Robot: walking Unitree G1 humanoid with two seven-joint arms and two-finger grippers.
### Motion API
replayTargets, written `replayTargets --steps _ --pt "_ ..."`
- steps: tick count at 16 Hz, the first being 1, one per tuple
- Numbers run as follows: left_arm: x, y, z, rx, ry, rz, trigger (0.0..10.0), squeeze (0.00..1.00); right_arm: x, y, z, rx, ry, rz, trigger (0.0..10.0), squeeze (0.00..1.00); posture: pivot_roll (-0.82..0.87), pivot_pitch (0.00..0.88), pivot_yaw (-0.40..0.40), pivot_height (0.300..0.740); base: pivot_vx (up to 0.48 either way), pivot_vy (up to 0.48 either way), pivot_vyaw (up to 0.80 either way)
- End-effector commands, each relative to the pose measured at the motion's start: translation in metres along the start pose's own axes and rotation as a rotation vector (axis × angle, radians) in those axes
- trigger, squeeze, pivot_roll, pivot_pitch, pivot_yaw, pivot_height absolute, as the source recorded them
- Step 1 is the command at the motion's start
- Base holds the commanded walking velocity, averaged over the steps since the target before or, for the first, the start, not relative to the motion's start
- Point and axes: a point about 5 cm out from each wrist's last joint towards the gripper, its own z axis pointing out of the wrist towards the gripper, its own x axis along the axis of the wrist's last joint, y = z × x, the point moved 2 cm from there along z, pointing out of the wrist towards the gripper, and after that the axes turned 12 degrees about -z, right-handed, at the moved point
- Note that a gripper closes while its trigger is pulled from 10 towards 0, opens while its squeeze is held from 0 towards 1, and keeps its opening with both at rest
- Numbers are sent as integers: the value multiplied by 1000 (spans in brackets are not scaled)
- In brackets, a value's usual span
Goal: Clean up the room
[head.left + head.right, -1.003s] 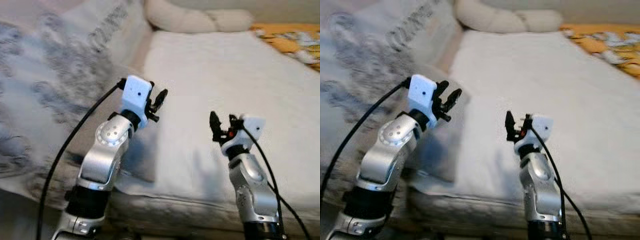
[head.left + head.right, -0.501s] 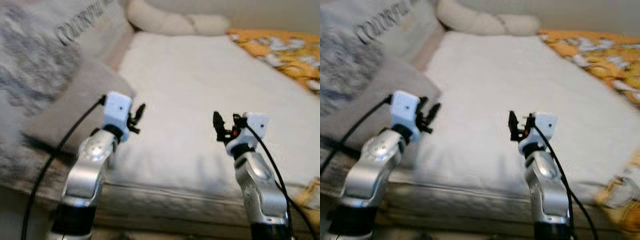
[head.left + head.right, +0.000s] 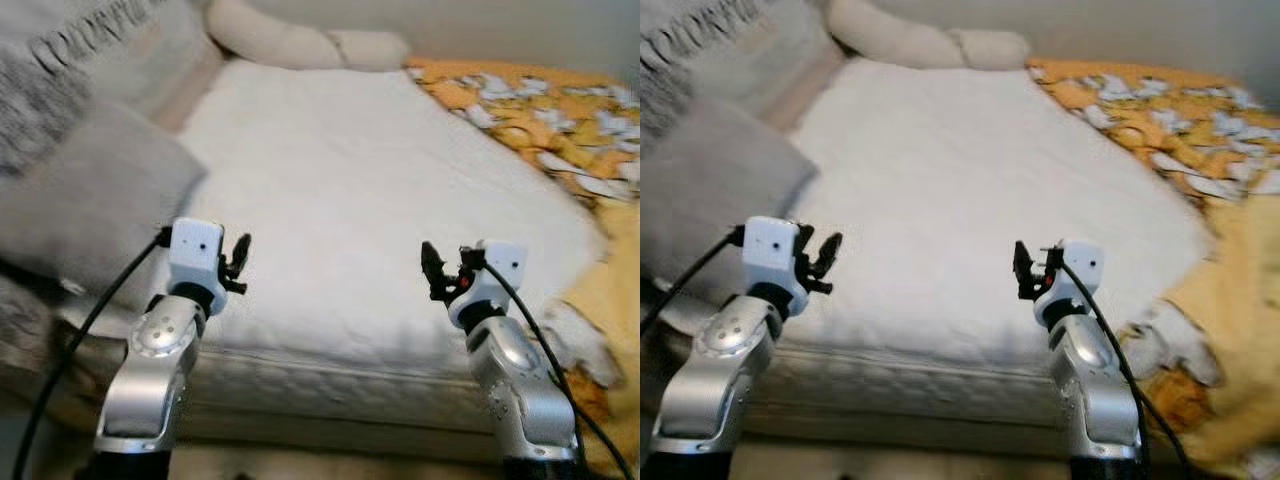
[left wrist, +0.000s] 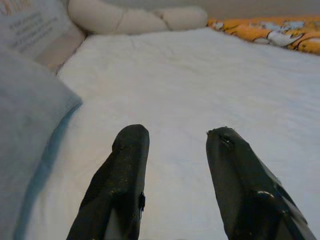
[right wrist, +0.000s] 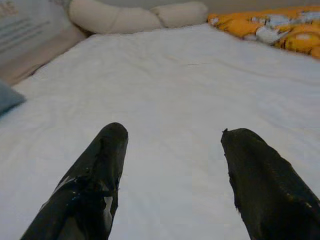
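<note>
A white bed [image 3: 340, 180] lies ahead of me, its cover flat and bare. An orange patterned blanket [image 3: 560, 110] is bunched along the bed's right side and hangs over the near right corner. A grey pillow [image 3: 80, 195] rests at the near left. My left gripper [image 3: 240, 262] is held over the bed's near left edge, open with nothing in it. My right gripper [image 3: 446, 270] is raised over the near edge further right, open and holding nothing. In the wrist views both pairs of black fingers [image 4: 125, 165] [image 5: 100, 165] point along the white cover.
A long cream bolster [image 3: 300, 45] lies across the head of the bed. A patterned grey and white cushion [image 3: 60, 60] leans at the far left. The mattress front edge [image 3: 330, 385] runs just below my grippers.
The camera has swung to the right: more of the orange blanket has come into sight and the grey cushions have shifted left. Both grippers stay raised and open.
</note>
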Motion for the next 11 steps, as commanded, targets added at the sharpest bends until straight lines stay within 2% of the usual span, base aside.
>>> replayTargets --steps 1,6,9,11 --pt "5 0 -1 5 21 8 10000 149 4 2 1 -7 7 -15 10000 0 -5 0 -27 740 0 -480 0" --pt "-2 1 -7 10 9 5 10000 149 1 6 2 -29 -21 -94 10000 0 -11 0 -33 740 0 -480 0" --pt "-3 1 -7 13 6 10 10000 153 -1 10 1 -81 -25 -172 10000 0 -12 0 -34 740 0 -480 0" --pt "-3 0 -8 13 6 17 10000 145 -2 10 1 -82 -36 -142 10000 0 -13 0 -32 740 0 -480 0"
